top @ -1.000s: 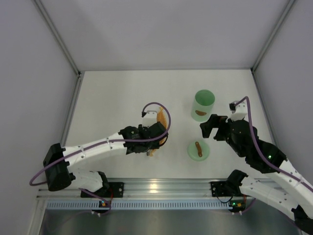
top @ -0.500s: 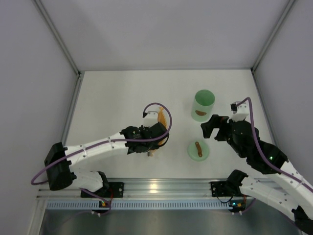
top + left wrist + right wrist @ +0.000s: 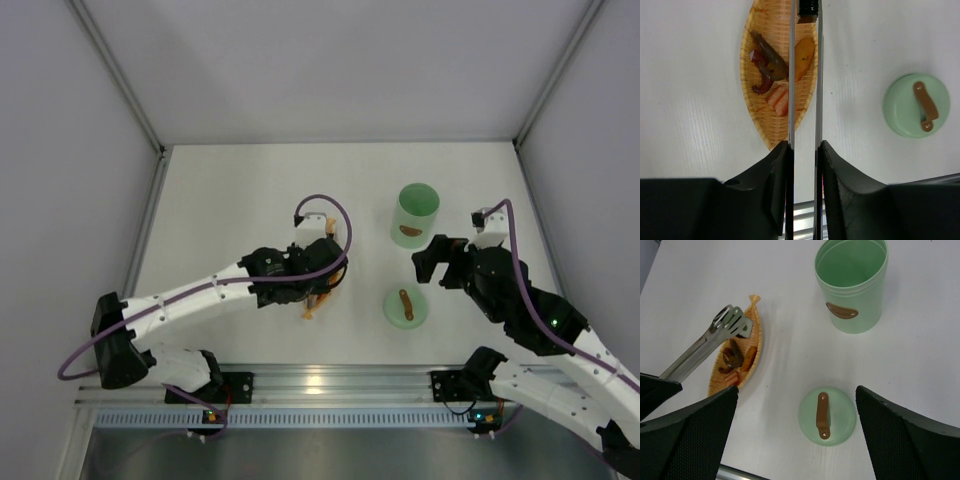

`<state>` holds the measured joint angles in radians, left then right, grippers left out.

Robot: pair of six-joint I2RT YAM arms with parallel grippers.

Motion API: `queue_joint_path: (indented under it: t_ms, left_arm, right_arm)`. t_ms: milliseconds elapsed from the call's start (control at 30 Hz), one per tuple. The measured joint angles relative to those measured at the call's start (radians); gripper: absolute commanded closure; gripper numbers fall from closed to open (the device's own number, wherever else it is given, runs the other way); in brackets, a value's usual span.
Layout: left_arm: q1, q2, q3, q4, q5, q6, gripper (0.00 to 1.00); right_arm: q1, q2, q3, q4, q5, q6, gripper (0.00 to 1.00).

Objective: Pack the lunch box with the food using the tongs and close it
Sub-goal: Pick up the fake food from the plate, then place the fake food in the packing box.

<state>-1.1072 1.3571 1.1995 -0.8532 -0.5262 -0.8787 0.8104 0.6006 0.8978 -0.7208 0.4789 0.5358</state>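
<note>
My left gripper (image 3: pixel 303 272) (image 3: pixel 804 146) is shut on the silver tongs (image 3: pixel 791 75) (image 3: pixel 702 349). Their two arms run forward over the orange tray (image 3: pixel 747 75) (image 3: pixel 758 325), with a narrow gap between them. The food lies in that tray: a dark brown piece (image 3: pixel 768 62), an orange piece (image 3: pixel 804 57) and a reddish piece (image 3: pixel 779 99). The mint-green lunch box (image 3: pixel 415 215) (image 3: pixel 851 285) stands upright, open and empty, right of the tray. My right gripper (image 3: pixel 430 260) (image 3: pixel 796 390) hangs open above the table near the lid, holding nothing.
The flat green lid with a brown handle (image 3: pixel 406 306) (image 3: pixel 916 105) (image 3: pixel 827 415) lies on the table in front of the lunch box. Grey walls close in the white table on three sides. An aluminium rail runs along the near edge.
The left wrist has shifted a little toward the far side over the tray and now hides more of it. The right arm has not moved.
</note>
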Motion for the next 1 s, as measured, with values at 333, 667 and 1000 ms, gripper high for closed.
queue_joint_path:
  t_ms: [333,667,1000]
  left_arm:
    - [0.000,0.098,0.245,-0.001,0.000,0.097,0.84]
    - [0.000,0.277,0.480,0.082,0.028,0.204,0.82]
    - [0.000,0.376,0.526,0.194,0.044,0.263,0.81]
  right_arm:
    - [0.000,-0.005,0.054,-0.045,0.050,0.001,0.01]
    - [0.000,-0.049,0.086,-0.117,0.107,0.034,0.00]
    - [0.000,-0.080,0.109,-0.196,0.137,0.044,0.00]
